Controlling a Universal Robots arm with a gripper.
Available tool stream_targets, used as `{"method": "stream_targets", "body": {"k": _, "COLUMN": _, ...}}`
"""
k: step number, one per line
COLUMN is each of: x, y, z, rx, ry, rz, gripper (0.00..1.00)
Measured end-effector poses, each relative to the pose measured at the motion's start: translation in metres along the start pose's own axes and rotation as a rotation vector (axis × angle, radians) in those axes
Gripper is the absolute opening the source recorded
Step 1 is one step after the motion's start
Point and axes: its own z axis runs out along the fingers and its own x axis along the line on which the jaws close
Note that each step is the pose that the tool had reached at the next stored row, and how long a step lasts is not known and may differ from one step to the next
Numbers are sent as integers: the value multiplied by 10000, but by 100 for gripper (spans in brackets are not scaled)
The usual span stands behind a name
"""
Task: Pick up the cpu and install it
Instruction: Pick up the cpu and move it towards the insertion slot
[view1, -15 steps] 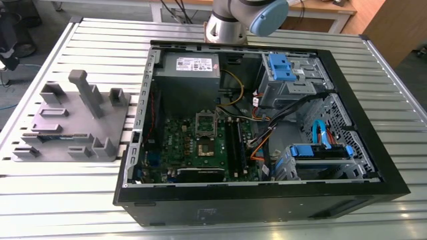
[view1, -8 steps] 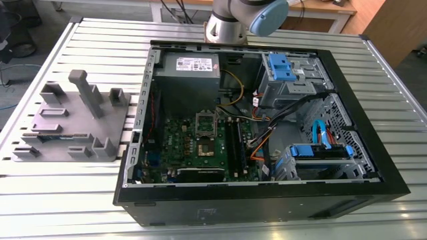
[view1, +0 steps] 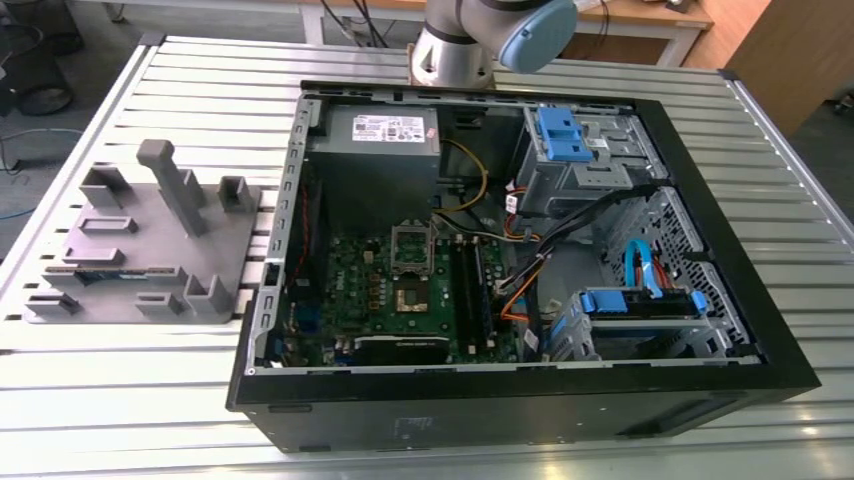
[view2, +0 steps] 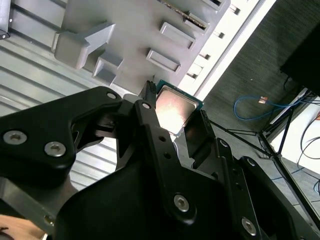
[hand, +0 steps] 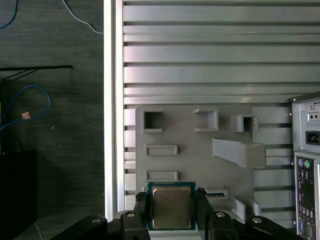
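Note:
The cpu (hand: 171, 206), a small square chip with a shiny metal top and a green rim, sits between the two black fingers of my gripper (hand: 172, 212). The fingers press on two opposite edges of it. In the second wrist view the cpu (view2: 175, 106) is likewise clamped in the gripper (view2: 174, 117), well above the grey tray (view2: 135, 30). The green motherboard (view1: 360, 290) lies inside the open computer case (view1: 534, 400), with its socket (view1: 406, 297) uncovered near the board's middle.
The grey block-studded tray (view1: 134, 250) lies on the slatted metal table (view1: 80, 400) at the exterior view's left of the case. The arm's base (view1: 461, 45) rises behind the case. Cables, drive cages and a power supply (view1: 384, 130) crowd the case interior.

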Motion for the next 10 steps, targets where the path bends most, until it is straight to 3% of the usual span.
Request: {"method": "stream_targets", "body": {"k": 10, "x": -28, "y": 1, "z": -1, "rx": 1, "ry": 3, "rz": -1, "gripper": 47}}
